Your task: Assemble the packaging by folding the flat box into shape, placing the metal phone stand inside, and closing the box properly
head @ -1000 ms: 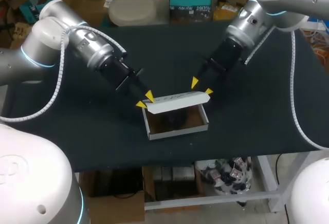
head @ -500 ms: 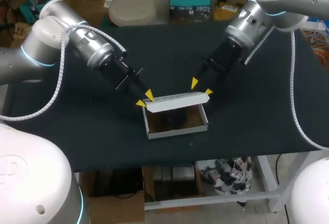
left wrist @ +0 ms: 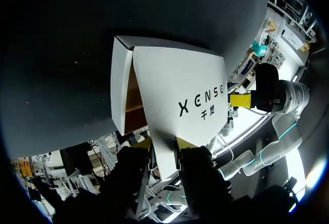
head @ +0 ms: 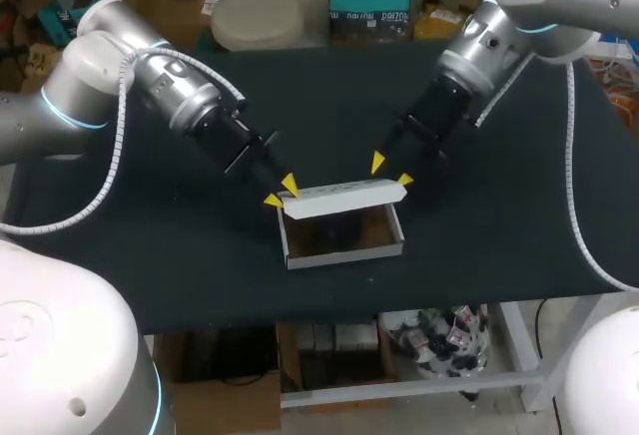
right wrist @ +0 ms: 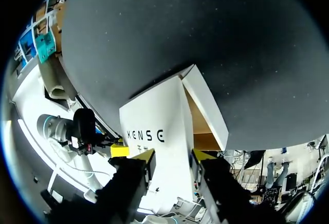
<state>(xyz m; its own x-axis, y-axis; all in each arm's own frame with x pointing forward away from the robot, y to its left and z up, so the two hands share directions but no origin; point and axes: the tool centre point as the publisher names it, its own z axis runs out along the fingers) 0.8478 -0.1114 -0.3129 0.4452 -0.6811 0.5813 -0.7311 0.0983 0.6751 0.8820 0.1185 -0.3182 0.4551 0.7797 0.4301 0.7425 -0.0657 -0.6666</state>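
Head view: resting on the black table [head: 479,235] near its front edge, a white box [head: 344,252] with its lid [head: 344,199] raised over the back wall. Clamping the lid's left end, the left gripper [head: 281,193], with one yellow tip on each side of the panel. Pinching the lid's right end likewise, the right gripper [head: 391,170]. Lying inside the open box, something dark and too dim to name.

Left wrist view: grasping the lid [left wrist: 180,85] between both fingers of the left gripper [left wrist: 164,143], with the white panel running ahead from the tips. Standing beside the lid, the box's white side wall [left wrist: 119,88], with brown inner card showing in the gap between them. Showing at the lid's far end, one yellow fingertip [left wrist: 240,99] of the other arm.

Right wrist view: gripping the lid [right wrist: 154,116] from two sides with the right gripper [right wrist: 175,154]. Standing just beside the lid, the box's white wall [right wrist: 205,100], again with brown card showing inside.
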